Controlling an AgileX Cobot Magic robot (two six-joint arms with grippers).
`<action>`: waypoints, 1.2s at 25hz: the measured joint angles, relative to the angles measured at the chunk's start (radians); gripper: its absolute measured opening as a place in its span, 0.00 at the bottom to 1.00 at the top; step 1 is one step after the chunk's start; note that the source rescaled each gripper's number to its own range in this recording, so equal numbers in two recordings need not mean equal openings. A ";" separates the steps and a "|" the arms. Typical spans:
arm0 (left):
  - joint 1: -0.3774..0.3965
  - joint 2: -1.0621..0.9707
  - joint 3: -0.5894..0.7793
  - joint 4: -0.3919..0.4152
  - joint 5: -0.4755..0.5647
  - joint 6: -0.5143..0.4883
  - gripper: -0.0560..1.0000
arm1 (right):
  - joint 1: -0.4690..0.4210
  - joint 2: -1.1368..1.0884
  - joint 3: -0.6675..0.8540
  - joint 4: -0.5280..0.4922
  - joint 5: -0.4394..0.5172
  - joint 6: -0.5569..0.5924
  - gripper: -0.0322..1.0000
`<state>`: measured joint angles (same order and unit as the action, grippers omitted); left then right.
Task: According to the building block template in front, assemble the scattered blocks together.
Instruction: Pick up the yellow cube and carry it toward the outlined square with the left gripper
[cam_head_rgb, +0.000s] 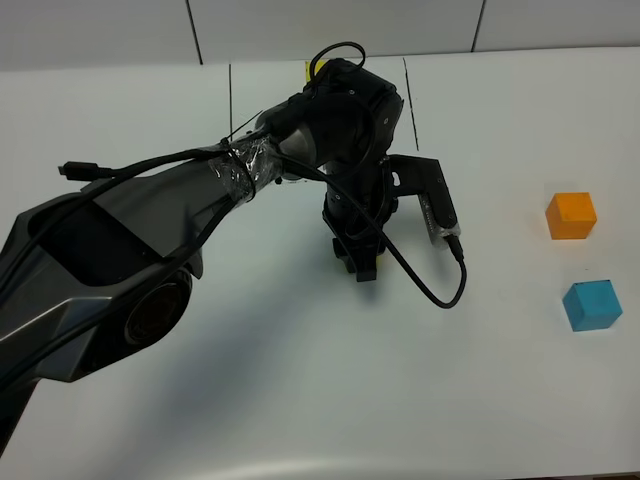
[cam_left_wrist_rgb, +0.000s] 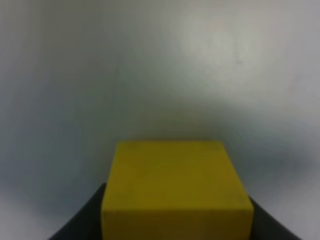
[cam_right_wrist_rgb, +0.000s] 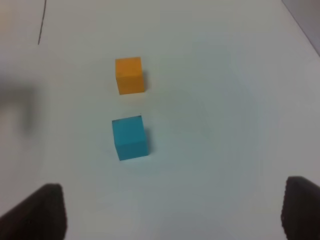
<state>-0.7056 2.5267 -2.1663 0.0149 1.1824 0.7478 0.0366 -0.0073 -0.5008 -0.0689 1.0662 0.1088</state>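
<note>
- Right gripper (cam_right_wrist_rgb: 173, 212) sat nearest the robot's side of the table (cam_head_rgb: 300, 400). Its jaws were wide apart with nothing between them. It was out of the high view.
- It hung back from the blue block (cam_right_wrist_rgb: 130, 137) and orange block (cam_right_wrist_rgb: 130, 75) and looked down on both, probably waiting for its turn to pick.
- Blue block lay the nearer of the two, on the right of the table. Orange block sat just beyond it, and a gap kept them apart. Neither was touched by a gripper.
- Left arm (cam_head_rgb: 150, 230) reached across to mid-table, with the left gripper (cam_head_rgb: 360, 262) pointed down.
- Left wrist view showed the yellow block (cam_left_wrist_rgb: 175, 187) clamped square between the dark fingers (cam_left_wrist_rgb: 82, 222), one on each side face. Jaws were closed to the block's width.
- The side grip left the block's top and front faces free, which should suit setting it flat.
- Could not tell whether the yellow block rested on the table or hung just off it.
- Farthest off was the template (cam_head_rgb: 313, 70), mostly hidden behind the left arm. Only a yellow sliver showed, between two thin black lines (cam_head_rgb: 231, 100).
- Judgement: the yellow block was being placed in front of the template as the first of the row. Orange and blue blocks were not yet brought over.
</note>
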 joint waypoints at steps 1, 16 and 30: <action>0.000 0.000 0.000 0.000 0.000 0.000 0.06 | 0.000 0.000 0.000 0.000 0.000 0.000 0.75; 0.000 0.000 0.000 0.000 -0.020 0.034 0.06 | 0.000 0.000 0.000 0.000 0.000 0.000 0.75; 0.000 -0.020 -0.016 -0.003 0.007 0.028 0.85 | 0.000 0.000 0.000 0.000 0.000 0.000 0.75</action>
<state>-0.7056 2.5067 -2.1823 0.0121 1.1899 0.7759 0.0366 -0.0073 -0.5008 -0.0689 1.0662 0.1088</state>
